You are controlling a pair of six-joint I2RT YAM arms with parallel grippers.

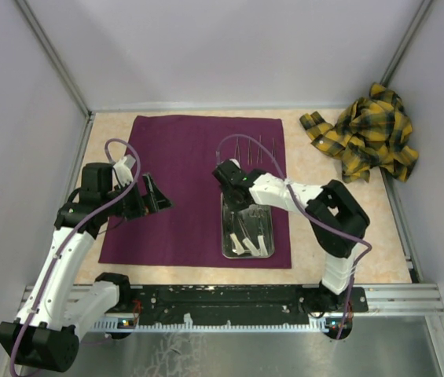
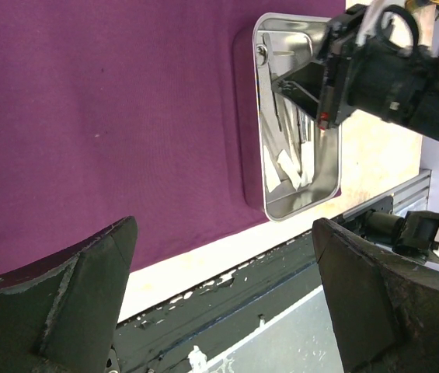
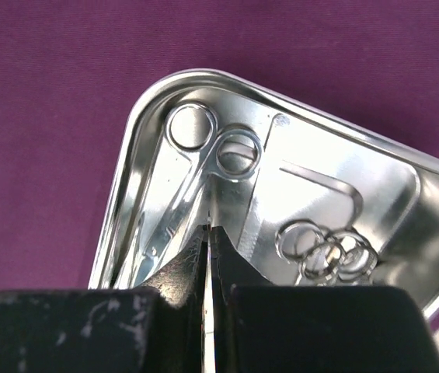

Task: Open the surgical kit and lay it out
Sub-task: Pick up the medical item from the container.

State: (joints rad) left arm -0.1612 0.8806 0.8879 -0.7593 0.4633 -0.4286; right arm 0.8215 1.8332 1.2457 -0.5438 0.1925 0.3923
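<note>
The right tool [image 3: 207, 231] is clenched at the scissors [image 3: 192, 175] in the tray [image 3: 320, 155]; the left tool [image 2: 223, 233] hangs released above the cloth [image 2: 110, 116].

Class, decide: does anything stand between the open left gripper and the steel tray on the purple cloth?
Only bare purple cloth lies between the left gripper and the steel tray. The right gripper, though, reaches into the tray's far end.

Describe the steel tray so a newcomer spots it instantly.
Start at the big purple cloth. At its near right corner, below the right gripper, sits the steel tray. It is the only shiny rectangular dish; the other metal pieces at the cloth's far edge are thin loose instruments.
</note>
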